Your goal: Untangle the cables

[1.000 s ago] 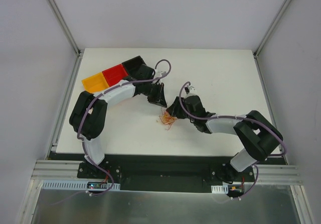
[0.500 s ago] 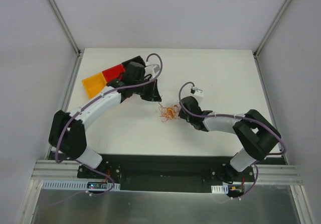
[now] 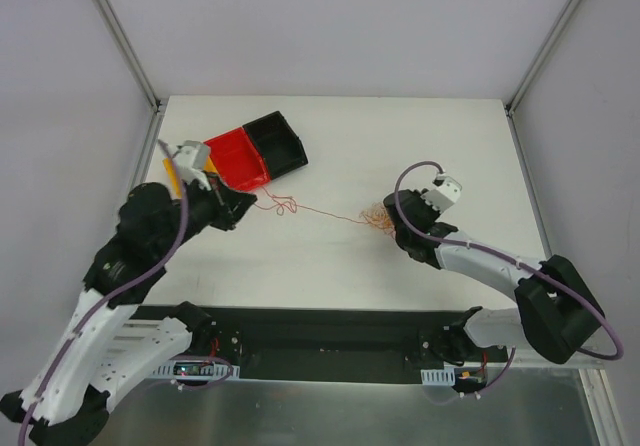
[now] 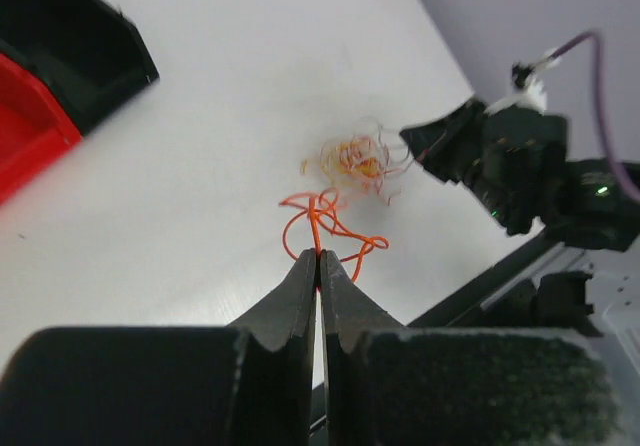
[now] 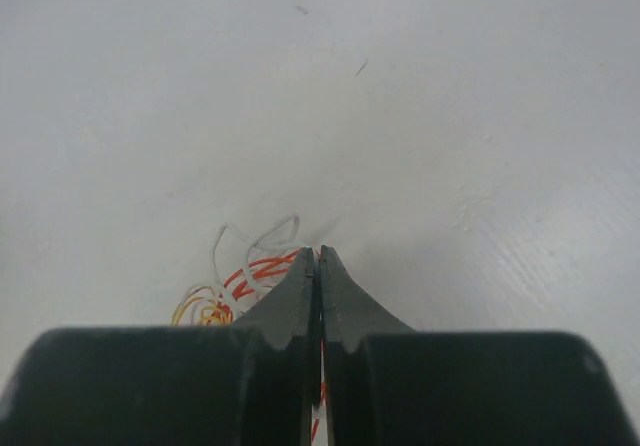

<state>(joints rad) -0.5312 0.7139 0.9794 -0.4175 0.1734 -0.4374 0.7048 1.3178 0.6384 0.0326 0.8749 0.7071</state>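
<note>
The cables are a small tangle (image 3: 376, 214) of hair-thin red, orange and yellow wires on the white table, right of centre. One red wire (image 3: 320, 212) runs out of it to the left, with loose loops (image 3: 283, 204) near its far end. My left gripper (image 3: 246, 199) is shut on that end. In the left wrist view the red wire (image 4: 322, 224) comes out of the shut left gripper (image 4: 319, 257), with the tangle (image 4: 354, 158) beyond. My right gripper (image 3: 385, 223) is shut on the tangle. In the right wrist view the wires (image 5: 238, 278) lie left of the right gripper (image 5: 318, 254) and red strands pass between its jaws.
A tray with a red compartment (image 3: 236, 157) and a black one (image 3: 277, 137) lies at the back left, just behind my left gripper. Its yellow end (image 3: 171, 175) is mostly hidden by the left arm. The table's left edge (image 3: 140, 206) is close to that arm.
The left arm has swung back to the left, drawing one red wire out of the tangle. The right gripper has shut on the tangle and carried it right.
</note>
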